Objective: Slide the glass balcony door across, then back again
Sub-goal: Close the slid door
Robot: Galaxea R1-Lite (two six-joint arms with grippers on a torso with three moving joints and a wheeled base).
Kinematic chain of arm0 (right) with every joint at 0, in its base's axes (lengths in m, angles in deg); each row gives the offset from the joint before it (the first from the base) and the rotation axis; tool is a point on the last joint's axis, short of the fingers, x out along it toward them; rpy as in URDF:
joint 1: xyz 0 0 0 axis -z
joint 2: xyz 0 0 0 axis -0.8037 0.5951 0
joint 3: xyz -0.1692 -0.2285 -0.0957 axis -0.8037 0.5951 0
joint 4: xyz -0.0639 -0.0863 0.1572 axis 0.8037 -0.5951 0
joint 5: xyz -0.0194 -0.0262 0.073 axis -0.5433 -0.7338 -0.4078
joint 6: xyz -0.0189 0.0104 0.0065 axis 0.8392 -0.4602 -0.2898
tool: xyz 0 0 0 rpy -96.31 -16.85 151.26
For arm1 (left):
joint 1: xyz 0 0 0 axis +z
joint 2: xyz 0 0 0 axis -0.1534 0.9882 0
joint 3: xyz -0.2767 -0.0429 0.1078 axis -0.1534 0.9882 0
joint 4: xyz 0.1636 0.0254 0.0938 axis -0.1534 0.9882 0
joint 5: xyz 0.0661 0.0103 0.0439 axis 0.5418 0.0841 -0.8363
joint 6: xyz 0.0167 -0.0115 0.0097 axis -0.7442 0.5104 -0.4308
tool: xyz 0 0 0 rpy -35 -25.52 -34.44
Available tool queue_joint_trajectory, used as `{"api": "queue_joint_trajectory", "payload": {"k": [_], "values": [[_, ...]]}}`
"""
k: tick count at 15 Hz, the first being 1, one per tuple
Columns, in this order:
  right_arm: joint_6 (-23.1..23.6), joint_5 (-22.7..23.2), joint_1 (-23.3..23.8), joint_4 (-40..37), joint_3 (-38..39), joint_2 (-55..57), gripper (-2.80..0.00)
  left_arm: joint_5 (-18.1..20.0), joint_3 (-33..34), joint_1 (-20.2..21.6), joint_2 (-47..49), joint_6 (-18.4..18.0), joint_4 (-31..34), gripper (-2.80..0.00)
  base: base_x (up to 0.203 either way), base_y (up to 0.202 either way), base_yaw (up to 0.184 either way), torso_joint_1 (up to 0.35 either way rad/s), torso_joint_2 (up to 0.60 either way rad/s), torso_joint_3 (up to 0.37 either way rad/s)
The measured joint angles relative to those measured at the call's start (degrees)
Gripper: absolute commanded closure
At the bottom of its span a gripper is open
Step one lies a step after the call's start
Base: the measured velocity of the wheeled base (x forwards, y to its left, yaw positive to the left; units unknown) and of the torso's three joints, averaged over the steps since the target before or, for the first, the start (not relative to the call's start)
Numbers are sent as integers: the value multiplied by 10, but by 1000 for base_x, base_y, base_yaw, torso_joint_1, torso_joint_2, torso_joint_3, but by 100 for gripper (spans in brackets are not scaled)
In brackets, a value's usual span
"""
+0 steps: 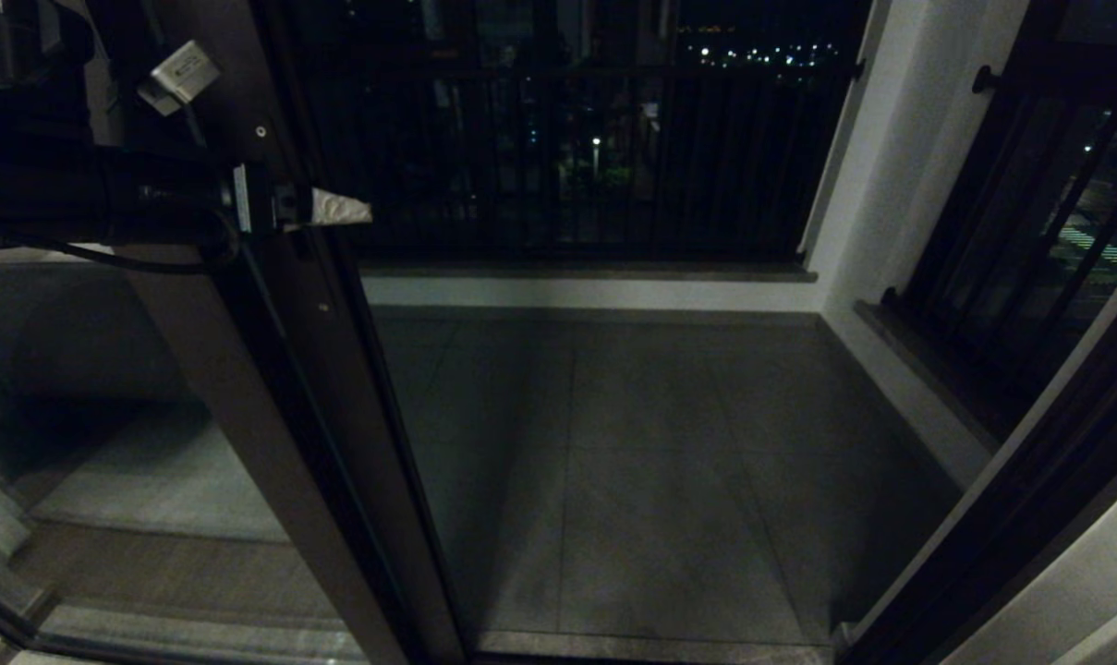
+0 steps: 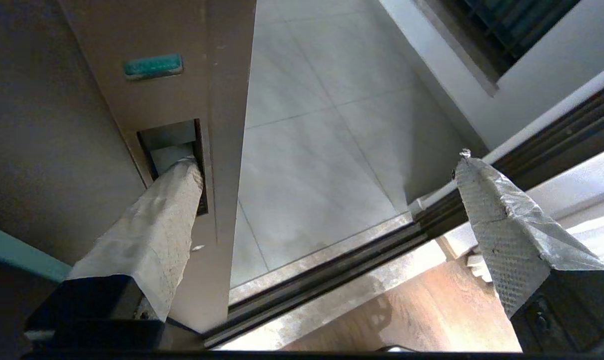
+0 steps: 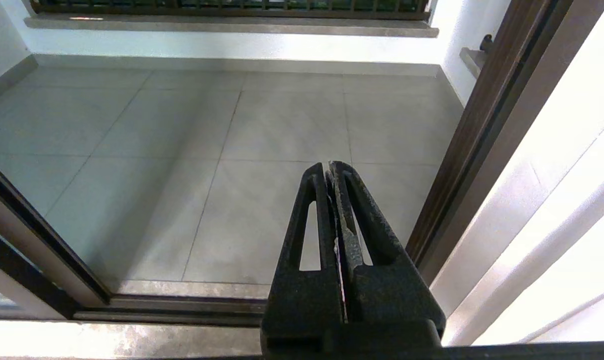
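The glass balcony door (image 1: 151, 406) stands at the left of the head view, and its brown edge stile (image 1: 281, 388) runs down to the sill. My left gripper (image 1: 313, 208) reaches in from the top left at that stile. In the left wrist view the left gripper (image 2: 326, 161) is open wide. One taped finger (image 2: 167, 210) has its tip inside the recessed handle slot (image 2: 169, 137) of the stile (image 2: 222, 75). The other finger (image 2: 486, 220) hangs free over the doorway. My right gripper (image 3: 330, 167) is shut and empty, low before the doorway, outside the head view.
Right of the stile the doorway opens onto the tiled balcony floor (image 1: 632, 443), with a dark railing (image 1: 567, 157) behind. The floor track (image 2: 331, 280) crosses the sill. The fixed brown door frame (image 3: 471, 130) and a white wall (image 1: 891, 185) bound the right side.
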Motion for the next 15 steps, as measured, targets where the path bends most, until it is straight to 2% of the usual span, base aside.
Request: {"api": "queue_joint_trajectory", "payload": {"k": [15], "values": [[0, 0, 0, 0, 0, 0, 0, -2, 0, -37, -1, 0, -10, -280, 0, 0, 0, 0, 0, 0]]}}
